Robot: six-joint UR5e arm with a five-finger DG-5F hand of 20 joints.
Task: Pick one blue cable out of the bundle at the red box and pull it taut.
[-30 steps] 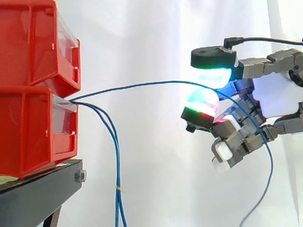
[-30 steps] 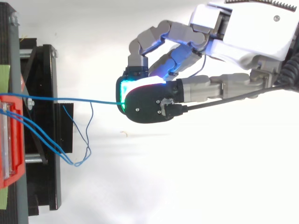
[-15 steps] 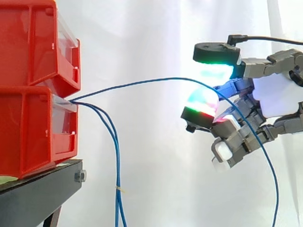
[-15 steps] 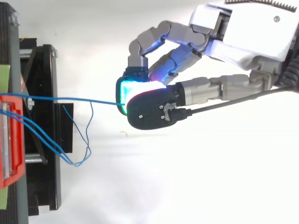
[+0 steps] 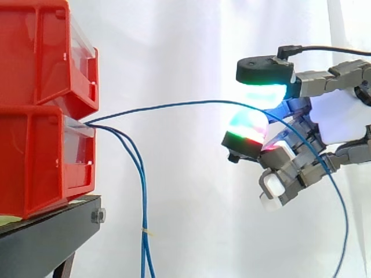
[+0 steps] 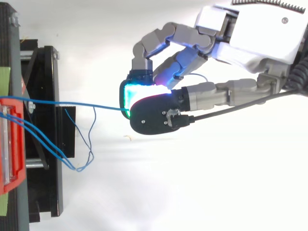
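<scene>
At the left, two glossy red plastic bins point(image 5: 37, 116) sit stacked, boxy with slanted fronts and clear windows, on a black stand point(image 5: 46, 237) with a bolt at its corner; over the top edge of the lower bin's window a bundle of thin, smooth cables comes out; two blue cables point(image 5: 142, 191) droop straight down past the stand, while one blue cable point(image 5: 174, 105) lifts away in a long, shallow arc across the white curtain point(image 5: 174, 46), bowed rather than straight; it runs into the hand point(image 5: 342, 116) at the right, whose grey jointed fingers are curled so that two thick pads point(image 5: 249, 124), glowing cyan, green and red, pinch the cable between them; beyond the pinch, the cable's loose tail falls in a curve below the white palm.
</scene>
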